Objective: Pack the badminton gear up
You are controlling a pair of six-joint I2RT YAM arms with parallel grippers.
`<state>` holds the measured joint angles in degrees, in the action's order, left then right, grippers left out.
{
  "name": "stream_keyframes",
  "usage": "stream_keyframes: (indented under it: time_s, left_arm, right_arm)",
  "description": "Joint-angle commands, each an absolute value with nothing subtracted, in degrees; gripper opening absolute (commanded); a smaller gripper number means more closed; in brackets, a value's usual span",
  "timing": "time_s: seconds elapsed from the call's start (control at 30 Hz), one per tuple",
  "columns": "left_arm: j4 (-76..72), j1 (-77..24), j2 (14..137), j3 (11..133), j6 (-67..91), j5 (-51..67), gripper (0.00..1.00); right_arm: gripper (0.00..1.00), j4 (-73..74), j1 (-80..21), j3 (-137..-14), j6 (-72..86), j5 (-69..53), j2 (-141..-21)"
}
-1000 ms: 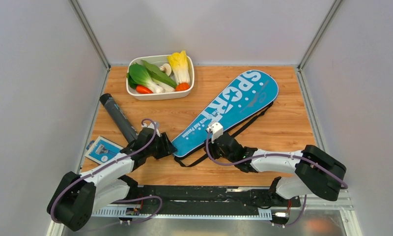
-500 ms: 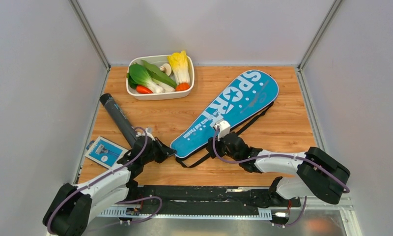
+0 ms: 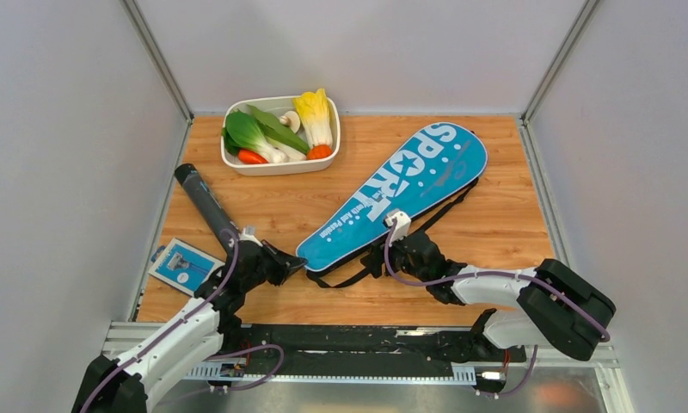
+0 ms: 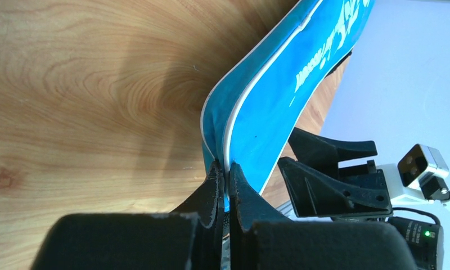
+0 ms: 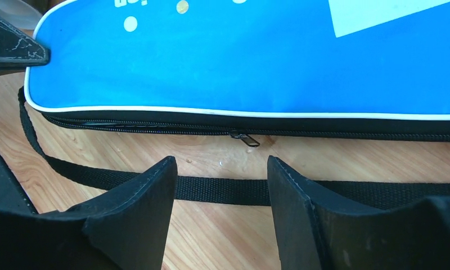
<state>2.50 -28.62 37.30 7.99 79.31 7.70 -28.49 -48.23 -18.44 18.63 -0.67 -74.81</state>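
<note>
Blue SPORT cover (image 3: 405,185) lies diagonally on tabletop (image 3: 504,228). Left gripper (image 4: 227,175): jaws clenched on the piped edge at its narrow end, likely anchoring it. Right gripper (image 5: 221,169): jaws released, over strap (image 5: 223,190), facing zip pull (image 5: 244,138). Zipper seemingly open from there to the narrow end.

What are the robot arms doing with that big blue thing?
They are packing up badminton gear. The left gripper is shut on the narrow end of the blue cover, holding that edge up a little. The right gripper is open near the cover's zipper pull, over the black strap. The black tube lies on the table at the left.
</note>
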Motion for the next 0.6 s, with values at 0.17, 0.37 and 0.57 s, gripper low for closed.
stream_keyframes:
  time_s: [0.17, 0.37, 0.57]
  left_arm:
    - [5.5, -28.9, 35.5, 14.3, 87.0, 6.7, 0.0]
    - [9.4, -28.9, 33.7, 18.3, 88.9, 3.8, 0.0]
    - [9.4, -28.9, 33.9, 18.7, 89.6, 4.3, 0.0]
  right_arm:
    - [0.61, -42.0, -48.0, -15.8, 12.0, 0.0, -76.8]
    - [0.58, -48.6, -48.0, -14.4, 12.1, -0.1, -80.7]
    - [0.58, -56.1, -48.1, -12.5, 10.9, 3.2, -82.9]
